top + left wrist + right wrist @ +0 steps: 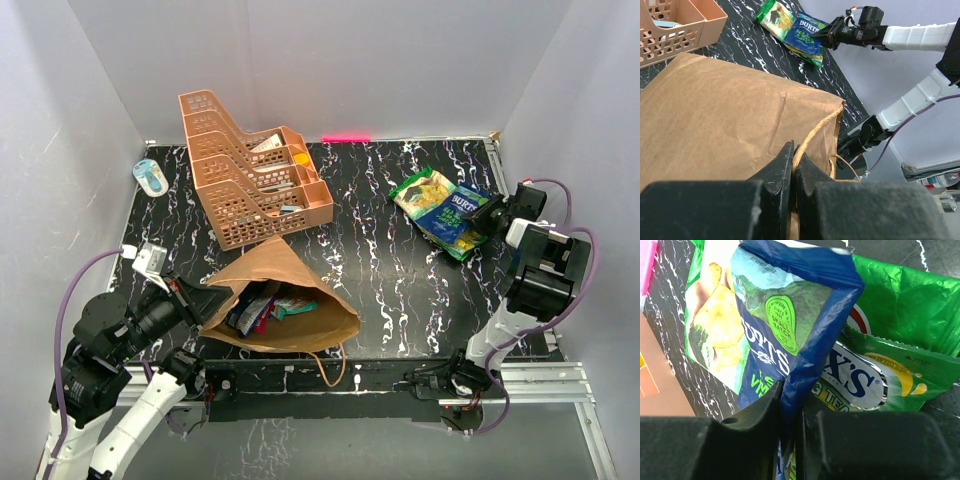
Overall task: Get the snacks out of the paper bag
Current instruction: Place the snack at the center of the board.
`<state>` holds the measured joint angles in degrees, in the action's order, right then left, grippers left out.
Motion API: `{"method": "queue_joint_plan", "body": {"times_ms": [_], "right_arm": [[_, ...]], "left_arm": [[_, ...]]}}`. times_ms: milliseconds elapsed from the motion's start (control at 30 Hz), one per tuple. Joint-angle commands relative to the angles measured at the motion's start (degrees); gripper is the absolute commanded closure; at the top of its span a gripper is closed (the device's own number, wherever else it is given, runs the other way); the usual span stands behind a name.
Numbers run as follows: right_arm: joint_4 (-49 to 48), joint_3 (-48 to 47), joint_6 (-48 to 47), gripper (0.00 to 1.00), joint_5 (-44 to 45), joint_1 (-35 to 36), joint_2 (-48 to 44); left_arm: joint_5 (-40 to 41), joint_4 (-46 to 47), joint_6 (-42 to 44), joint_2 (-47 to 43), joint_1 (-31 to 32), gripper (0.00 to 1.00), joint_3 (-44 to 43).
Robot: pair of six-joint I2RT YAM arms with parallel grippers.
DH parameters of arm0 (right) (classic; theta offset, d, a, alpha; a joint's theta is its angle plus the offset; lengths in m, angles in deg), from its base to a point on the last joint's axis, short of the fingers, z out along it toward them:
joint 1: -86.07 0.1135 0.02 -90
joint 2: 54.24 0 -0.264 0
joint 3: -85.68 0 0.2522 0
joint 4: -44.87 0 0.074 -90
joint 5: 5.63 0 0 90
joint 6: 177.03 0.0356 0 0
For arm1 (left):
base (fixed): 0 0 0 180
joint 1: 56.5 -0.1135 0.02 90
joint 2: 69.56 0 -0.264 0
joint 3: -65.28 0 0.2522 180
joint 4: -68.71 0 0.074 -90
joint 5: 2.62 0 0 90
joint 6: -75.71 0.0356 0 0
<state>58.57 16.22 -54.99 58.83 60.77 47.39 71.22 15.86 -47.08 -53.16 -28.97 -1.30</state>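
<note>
Several snacks (262, 305) lie inside the paper bag (715, 115), which is on its side ahead of the left end effector (794, 150); that one is clamped on the bag's edge. The right end effector (791, 395) pinches the blue chip bag (790, 315), with green packets (905, 305) just beyond it. Step, as I judge it: setting the blue chip bag down. Next likely calls for a release, then a reach into the bag mouth.

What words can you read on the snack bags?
"BURTS": on the blue chip bag; the smaller print below it is too blurred.
"SMALL BATCH": on the green badge of that bag.
"X'S": the end of a part-hidden word, on the green packet.
The wrappers in the paper bag: too small to read.
</note>
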Motion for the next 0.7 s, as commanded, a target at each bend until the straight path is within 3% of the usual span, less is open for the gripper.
{"method": "queue_joint_plan", "body": {"times_ms": [0, 100, 333, 433, 533, 667], "right_arm": [[-0.28, -1.86, -1.43, 0.79, 0.0, -1.33, -0.2], [1.57, -1.69, -2.91, 0.62, 0.65, -1.33, -1.11], [9.95, -0.09, -7.2, 0.24, 10.52, -1.46, -14.25], [10.7, 2.35, -7.69, 0.23, 9.77, -1.51, -20.13], [7.34, 6.66, -6.46, 0.23, 1.45, -0.31, -27.1], [6.43, 8.55, -6.9, 0.23, -6.47, 11.7, -35.86]], "left_arm": [[-1.04, 0.21, -0.56, -1.0, 0.16, 1.0, -0.32], [-0.86, -0.07, -0.52, -1.35, 0.16, 1.0, 0.06], [-0.5, 0.04, -0.82, -1.23, 0.16, 1.0, 1.28], [-0.28, -0.13, -0.82, -0.7, 0.11, 1.0, 1.64], [-0.19, 0.54, -1.06, -0.5, 0.11, 1.0, 2.62], [0.69, 0.74, -1.14, -0.62, 0.15, 1.0, 3.3]]}}
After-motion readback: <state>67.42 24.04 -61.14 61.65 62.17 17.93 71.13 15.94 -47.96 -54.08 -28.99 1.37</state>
